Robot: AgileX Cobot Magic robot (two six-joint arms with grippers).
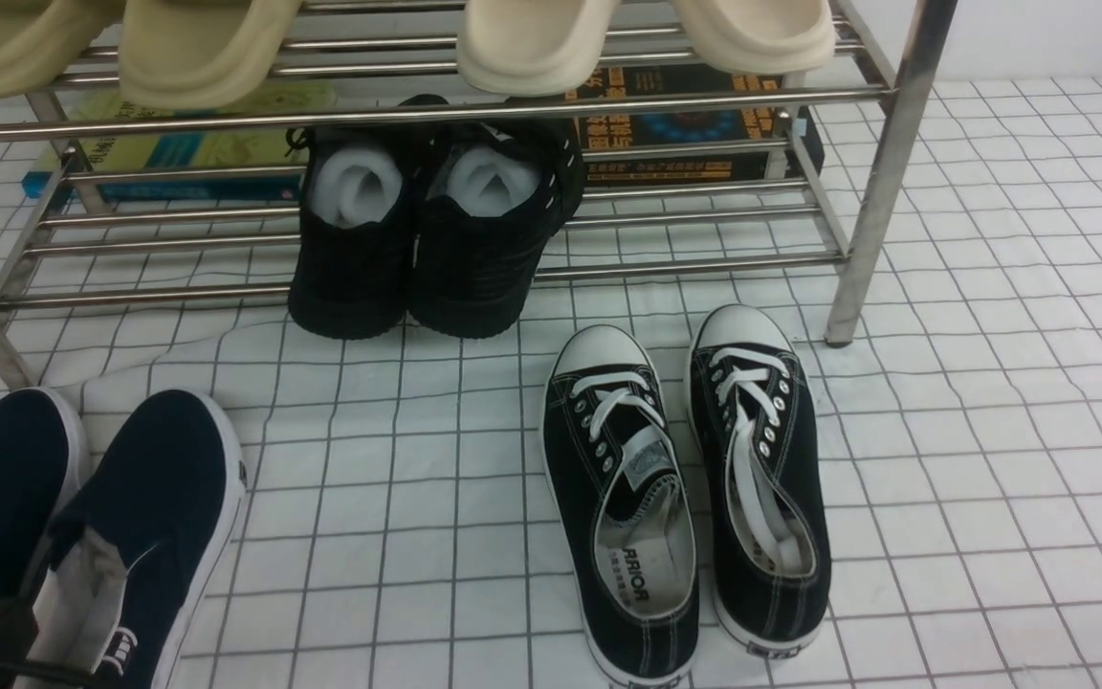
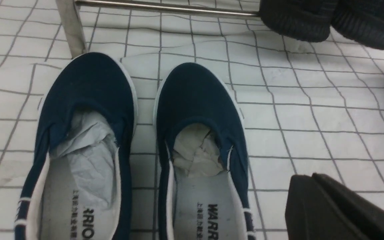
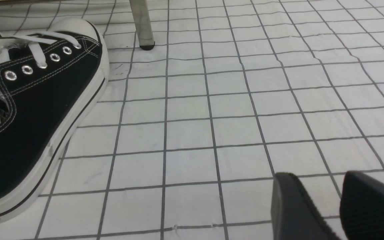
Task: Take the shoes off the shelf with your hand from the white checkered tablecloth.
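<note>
The navy slip-on shoes (image 2: 198,96) are set down side by side on the white checkered tablecloth (image 1: 1010,402), at the left of the scene and on the near side of the steel shelf (image 1: 881,191). Their toes are pointed toward the far side, close to the shelf's left near leg (image 2: 72,30), and crumpled paper (image 2: 197,151) is tucked into their front ends. Printed lettering is seen on their pale insoles.

The left claw (image 2: 308,176) is held above the cloth near the right-hand slip-on, with its fingers drawn together. The right claw (image 3: 318,176) is partly open over the cloth, to the right of the black lace-up sneakers (image 1: 766,488). Those sneakers are placed right of centre, on the near side of the shelf, with their white toe caps turned to the far side and their laces left loose.

On the shelf's lower tier, a pair of all-black shoes (image 1: 474,273) is seated with the heels turned to the near side; white stuffing (image 1: 491,182) is seen in their openings. On the tier above, yellowish clogs (image 1: 192,48) are lined up at the left and cream clogs (image 1: 537,48) farther right. Beyond the near rods, a green and blue book (image 1: 207,144) is seen at the left and a dark book with orange lettering (image 1: 680,124) at the right.
</note>
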